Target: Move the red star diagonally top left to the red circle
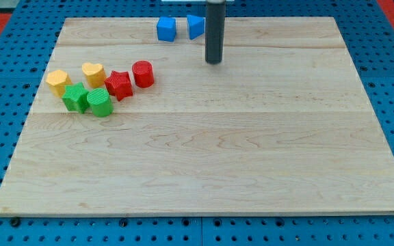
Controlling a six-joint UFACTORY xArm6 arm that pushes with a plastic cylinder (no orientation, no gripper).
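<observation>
The dark rod comes down from the view's top, and my tip (214, 61) rests on the wooden desk (204, 150), with no jaws on it to open or close. The red star (119, 85) lies well off at the tip's eight o'clock, touching the red circle (143, 73), which sits at the star's two o'clock. At the star's nine o'clock sit a yellow heart (93, 72) and a yellow hexagon (58, 81); at its seven o'clock, a green cylinder (100, 102) and a green star (76, 96). A blue cube (166, 29) and a blue triangle (195, 26) stand at the tip's eleven o'clock, the triangle just beside the rod.
</observation>
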